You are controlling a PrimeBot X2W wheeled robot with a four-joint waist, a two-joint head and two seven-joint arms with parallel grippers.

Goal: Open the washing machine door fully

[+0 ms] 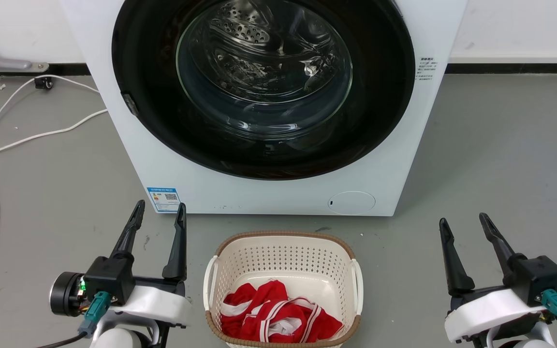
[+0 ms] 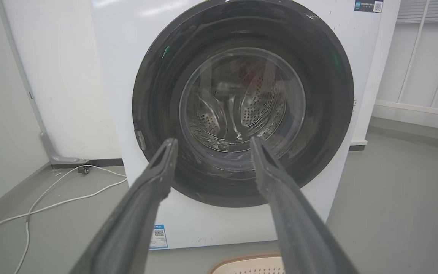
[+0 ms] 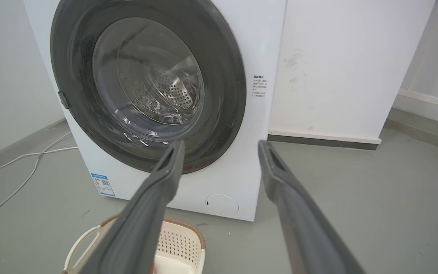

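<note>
Straight ahead of the robot, the washing machine point(image 1: 278, 193) stands with its door point(image 1: 380, 121) shut flush against the front. Both grippers hang low and well short of it, fingers spread apart and holding nothing: the left gripper point(image 1: 160, 205) below the door's left edge, the right gripper point(image 1: 463, 218) out past its right edge. A small grey tab point(image 1: 129, 104) sits on the door's left rim (probably the catch side, though that's a guess), up and ahead of the left gripper, which looks the nearer arm for the pull.
</note>
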